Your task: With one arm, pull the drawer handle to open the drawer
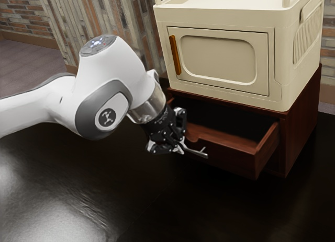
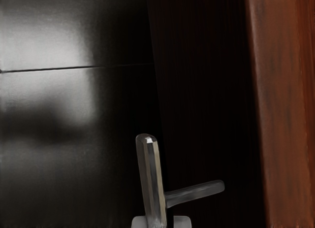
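Observation:
In the exterior view, the gripper (image 1: 179, 147) is at the front of the dark red-brown drawer (image 1: 230, 150), shut on one end of its metal handle (image 1: 198, 152). The drawer stands partly pulled out of its cabinet, its dark inside showing. In the wrist view, the handle's bar (image 2: 151, 179) runs between the grey fingertips of the gripper (image 2: 160, 221), and a post of the handle reaches toward the dark drawer front (image 2: 211, 114). The drawer's upper edge (image 2: 283, 110) is lighter brown.
A cream cabinet (image 1: 220, 101) with an orange-handled door (image 1: 217, 59) stands on the red-brown drawer cabinet (image 1: 301, 124). The glossy black tabletop (image 1: 131, 200) extends in front of the drawer and beneath the arm. Brick and wood walls rise behind.

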Available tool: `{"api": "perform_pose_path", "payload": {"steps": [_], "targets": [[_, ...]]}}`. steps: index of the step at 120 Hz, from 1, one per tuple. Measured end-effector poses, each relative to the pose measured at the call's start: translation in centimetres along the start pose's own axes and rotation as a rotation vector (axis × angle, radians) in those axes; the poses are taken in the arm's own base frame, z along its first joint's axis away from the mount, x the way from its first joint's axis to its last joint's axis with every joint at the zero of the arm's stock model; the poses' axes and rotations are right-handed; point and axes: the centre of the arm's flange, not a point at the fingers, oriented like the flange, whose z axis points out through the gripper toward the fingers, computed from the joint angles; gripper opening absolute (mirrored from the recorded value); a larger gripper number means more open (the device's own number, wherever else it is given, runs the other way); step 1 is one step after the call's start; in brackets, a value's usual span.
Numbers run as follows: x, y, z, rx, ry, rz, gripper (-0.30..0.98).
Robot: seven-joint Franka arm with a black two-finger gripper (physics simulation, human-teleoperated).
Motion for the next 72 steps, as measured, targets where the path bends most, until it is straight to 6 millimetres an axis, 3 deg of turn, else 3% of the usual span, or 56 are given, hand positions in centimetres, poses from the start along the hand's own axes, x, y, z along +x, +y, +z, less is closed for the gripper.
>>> {"api": "perform_pose_path", "payload": {"steps": [72], "targets": [[-0.9,-3.4,-0.6,-0.010,-0.003,0.002,-0.10]]}}
